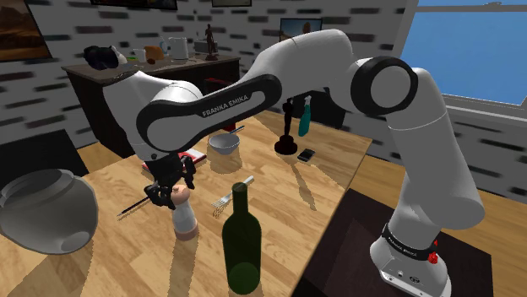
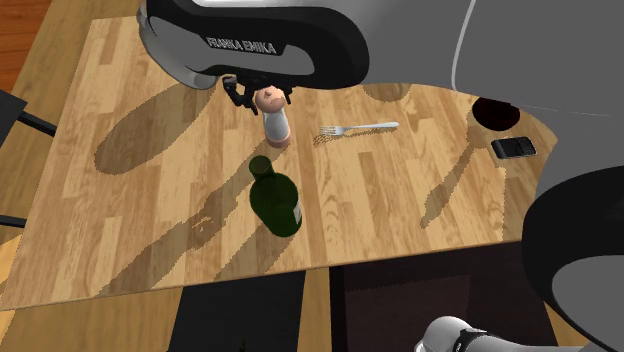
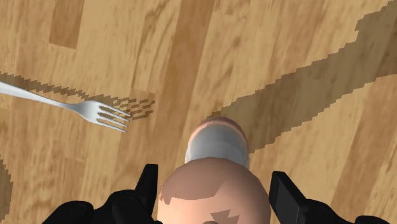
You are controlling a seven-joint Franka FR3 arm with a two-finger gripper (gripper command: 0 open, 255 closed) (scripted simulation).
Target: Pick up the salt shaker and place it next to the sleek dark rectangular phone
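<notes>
The salt shaker point(image 1: 184, 218) stands upright on the wooden table point(image 1: 127, 261); it has a pinkish cap, a pale grey middle and a pinkish base point(image 2: 276, 128). My gripper point(image 1: 173, 192) hangs over it, open. In the wrist view the two fingers point(image 3: 147, 186) flank the rounded cap point(image 3: 213, 194), one close against it and the other a small gap away. The dark rectangular phone point(image 1: 306, 155) lies flat near the table's far right edge in the shoulder view, well away from the shaker point(image 2: 513, 147).
A tall dark green bottle point(image 1: 242, 240) stands just in front of the shaker. A fork point(image 1: 232, 196) lies beside it. A grey bowl point(image 1: 224, 143), a dark statuette point(image 1: 287, 126) and a teal bottle point(image 1: 304, 118) stand near the phone. A large grey pot point(image 1: 42, 211) sits at left.
</notes>
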